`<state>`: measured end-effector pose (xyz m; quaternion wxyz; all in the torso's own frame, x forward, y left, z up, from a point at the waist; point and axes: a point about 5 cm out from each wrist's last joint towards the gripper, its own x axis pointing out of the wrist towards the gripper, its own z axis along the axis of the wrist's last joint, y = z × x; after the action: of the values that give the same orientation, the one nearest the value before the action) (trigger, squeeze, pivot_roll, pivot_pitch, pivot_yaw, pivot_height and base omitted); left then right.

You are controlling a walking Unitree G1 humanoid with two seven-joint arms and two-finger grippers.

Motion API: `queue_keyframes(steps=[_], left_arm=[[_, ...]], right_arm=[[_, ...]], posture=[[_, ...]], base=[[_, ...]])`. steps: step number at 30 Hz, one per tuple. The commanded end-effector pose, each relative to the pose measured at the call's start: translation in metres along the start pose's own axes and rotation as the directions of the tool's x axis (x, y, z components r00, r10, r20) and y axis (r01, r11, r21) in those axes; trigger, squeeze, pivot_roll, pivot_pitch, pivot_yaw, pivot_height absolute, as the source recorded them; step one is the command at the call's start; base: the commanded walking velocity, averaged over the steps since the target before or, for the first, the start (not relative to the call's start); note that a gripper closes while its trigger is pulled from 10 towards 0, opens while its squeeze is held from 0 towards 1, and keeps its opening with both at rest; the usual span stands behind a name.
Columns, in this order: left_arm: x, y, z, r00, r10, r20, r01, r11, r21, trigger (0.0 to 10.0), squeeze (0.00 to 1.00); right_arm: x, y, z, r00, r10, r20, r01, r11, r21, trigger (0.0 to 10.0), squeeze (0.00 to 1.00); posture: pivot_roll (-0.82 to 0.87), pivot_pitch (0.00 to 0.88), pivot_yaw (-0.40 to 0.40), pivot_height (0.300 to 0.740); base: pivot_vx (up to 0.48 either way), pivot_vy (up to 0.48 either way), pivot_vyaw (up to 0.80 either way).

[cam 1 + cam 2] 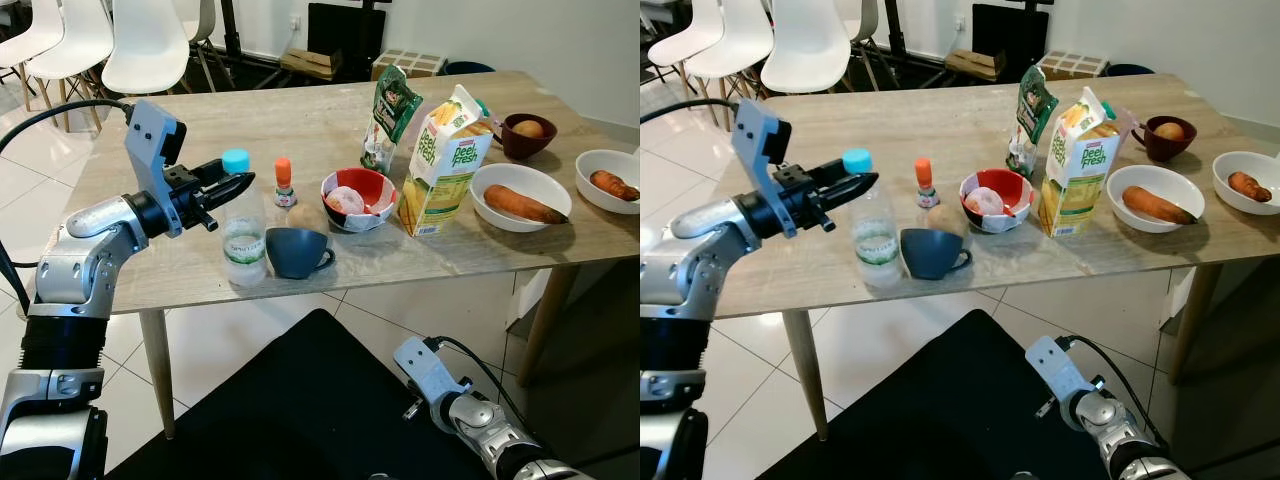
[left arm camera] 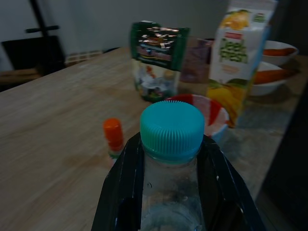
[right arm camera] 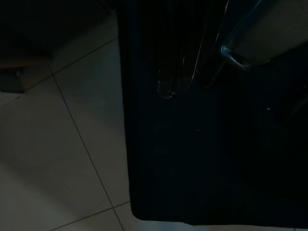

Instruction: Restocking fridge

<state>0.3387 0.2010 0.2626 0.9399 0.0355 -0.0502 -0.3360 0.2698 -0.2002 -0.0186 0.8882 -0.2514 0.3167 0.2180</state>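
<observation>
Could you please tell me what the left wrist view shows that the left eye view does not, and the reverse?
Left wrist view alone: the left gripper's fingers flank the water bottle just below its teal cap.

Left eye view alone: the blue mug, the white chairs.

Both: juice carton, snack bag, red bowl.

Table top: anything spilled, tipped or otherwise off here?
Nothing spilled or tipped. The water bottle, juice carton and snack bag stand upright on the table. The carton's top looks closed and intact. The left gripper is at the bottle's neck, a finger either side.
</observation>
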Motion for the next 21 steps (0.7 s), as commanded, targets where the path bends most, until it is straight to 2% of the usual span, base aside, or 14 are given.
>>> queue_keyframes(steps=[1, 6, 12, 13, 15, 17, 21], left_arm=[[-0.008, 0.003, 0.002, 0.999, 0.04, -0.01, -0.04, 0.999, 0.018, 0.0, 0.0], [-0.011, 0.007, 0.002, 0.995, 0.095, -0.01, -0.095, 0.995, 0.04, 0.0, 0.0], [-0.016, 0.022, 0.009, 0.967, 0.251, 0.033, -0.253, 0.961, 0.114, 0.0, 0.0], [-0.016, 0.022, 0.009, 0.967, 0.251, 0.033, -0.253, 0.961, 0.114, 0.0, 0.0], [-0.018, 0.029, 0.009, 0.949, 0.312, 0.051, -0.316, 0.943, 0.105, 0.0, 0.0], [-0.018, 0.032, 0.007, 0.932, 0.354, 0.072, -0.359, 0.931, 0.066, 0.0, 0.0], [-0.016, 0.029, 0.004, 0.932, 0.355, 0.072, -0.359, 0.933, 0.042, 0.0, 0.0]], right_arm=[[-0.001, 0.004, -0.007, 1.0, 0.007, -0.019, -0.007, 1.0, 0.01, 10.0, 0.0], [-0.001, 0.004, -0.007, 1.0, 0.009, -0.021, -0.009, 1.0, 0.01, 10.0, 0.0], [-0.001, 0.004, -0.007, 1.0, 0.009, -0.019, -0.008, 1.0, 0.012, 10.0, 0.0], [-0.001, 0.004, -0.007, 1.0, 0.009, -0.019, -0.008, 1.0, 0.012, 10.0, 0.0], [-0.001, 0.005, -0.007, 1.0, 0.009, -0.019, -0.009, 1.0, 0.012, 10.0, 0.0], [-0.001, 0.005, -0.007, 1.0, 0.011, -0.019, -0.011, 1.0, 0.011, 10.0, 0.0], [-0.001, 0.006, -0.007, 1.0, 0.012, -0.019, -0.012, 1.0, 0.01, 10.0, 0.0]], posture=[[-0.07, 0.116, 0.046, 0.74], [-0.07, 0.116, 0.045, 0.74], [-0.07, 0.116, 0.046, 0.74], [-0.07, 0.116, 0.046, 0.74], [-0.07, 0.114, 0.045, 0.74], [-0.06, 0.111, 0.045, 0.74], [-0.06, 0.109, 0.046, 0.74]], base=[[0.0, 0.0, 0.0], [0.0, 0.0, 0.0], [0.0, 0.0, 0.0], [0.0, 0.0, 0.0], [0.0, 0.0, 0.0], [0.0, 0.0, 0.0], [0.0, 0.0, 0.0]])
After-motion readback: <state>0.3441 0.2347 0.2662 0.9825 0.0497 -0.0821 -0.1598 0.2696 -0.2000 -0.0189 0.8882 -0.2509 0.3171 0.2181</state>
